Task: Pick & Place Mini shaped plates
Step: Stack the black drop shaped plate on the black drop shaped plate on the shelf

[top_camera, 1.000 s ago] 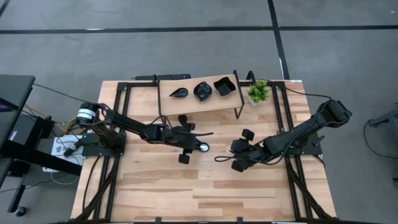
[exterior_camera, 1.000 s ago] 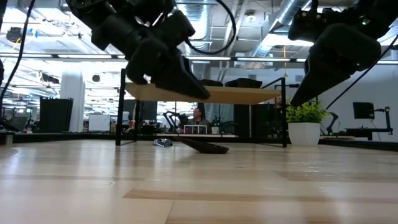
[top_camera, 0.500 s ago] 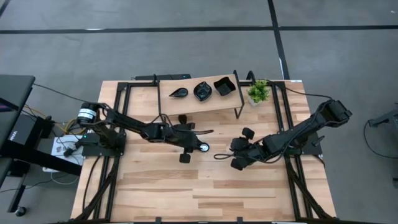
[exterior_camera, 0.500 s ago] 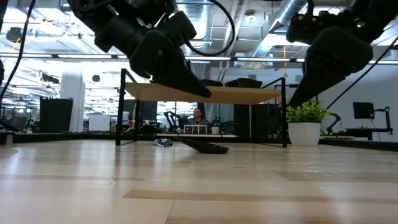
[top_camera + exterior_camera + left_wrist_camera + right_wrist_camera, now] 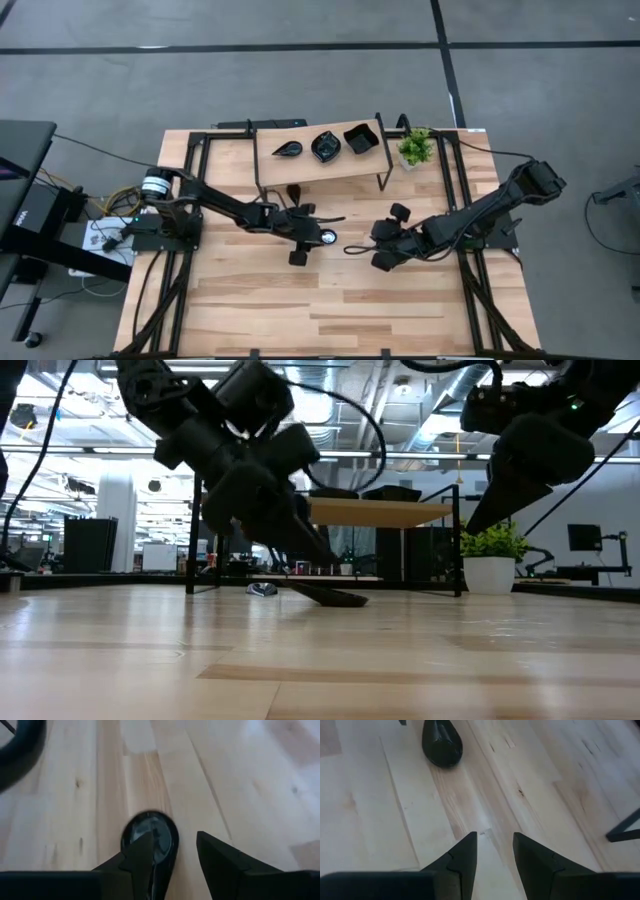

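Teardrop plate (image 5: 151, 835) flat on table (image 5: 330, 300), in front of the shelf rack (image 5: 265, 165), between both arms. 3 more mini plates (image 5: 323, 145) on the rack top. Left gripper (image 5: 172, 852) low over the teardrop plate, jaws parted, 1 finger above its rim, nothing held. Right gripper (image 5: 495, 851) nearby over bare wood, jaws parted, empty. Judged: glossy, rigid, light, likely brittle and slippery; best pinched across the thin raised rim at the narrow end.
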`<move>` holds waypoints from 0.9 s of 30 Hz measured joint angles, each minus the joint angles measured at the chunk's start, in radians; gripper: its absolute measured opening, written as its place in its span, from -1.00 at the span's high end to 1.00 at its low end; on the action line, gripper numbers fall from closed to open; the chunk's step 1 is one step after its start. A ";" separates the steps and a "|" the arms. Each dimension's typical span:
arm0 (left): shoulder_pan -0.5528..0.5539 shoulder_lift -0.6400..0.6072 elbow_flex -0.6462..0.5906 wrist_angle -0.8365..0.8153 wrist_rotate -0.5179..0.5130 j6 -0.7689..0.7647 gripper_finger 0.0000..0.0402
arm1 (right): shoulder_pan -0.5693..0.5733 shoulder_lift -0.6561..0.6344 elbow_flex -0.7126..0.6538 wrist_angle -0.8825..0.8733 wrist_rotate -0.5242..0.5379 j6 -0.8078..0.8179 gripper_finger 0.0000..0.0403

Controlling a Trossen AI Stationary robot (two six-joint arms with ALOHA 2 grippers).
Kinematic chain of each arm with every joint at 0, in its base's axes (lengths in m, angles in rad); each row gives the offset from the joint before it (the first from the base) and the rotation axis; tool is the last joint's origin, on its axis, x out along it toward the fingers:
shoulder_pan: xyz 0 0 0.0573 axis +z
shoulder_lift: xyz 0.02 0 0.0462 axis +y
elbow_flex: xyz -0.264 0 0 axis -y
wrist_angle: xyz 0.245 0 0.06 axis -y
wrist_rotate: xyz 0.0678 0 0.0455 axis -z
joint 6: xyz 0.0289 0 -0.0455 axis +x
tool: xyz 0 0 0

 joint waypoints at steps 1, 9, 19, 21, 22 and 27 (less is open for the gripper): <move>0.000 0.011 0.000 0.000 0.000 0.000 0.23 | -0.001 0.000 0.000 -0.001 0.001 0.000 0.39; -0.030 0.072 0.000 0.001 -0.026 0.000 0.26 | -0.007 0.000 0.000 -0.004 0.002 0.000 0.39; -0.041 0.067 0.000 0.006 -0.092 0.000 0.26 | -0.007 0.000 0.000 0.000 0.002 0.001 0.39; -0.041 0.067 0.000 0.005 -0.091 0.000 0.26 | -0.007 0.000 0.000 0.000 0.002 0.001 0.39; -0.041 0.067 0.000 0.006 -0.091 0.000 0.27 | -0.007 0.000 0.000 0.000 0.002 0.001 0.39; -0.040 0.067 0.000 0.006 -0.091 0.000 0.29 | -0.007 0.000 0.000 0.004 0.000 0.001 0.39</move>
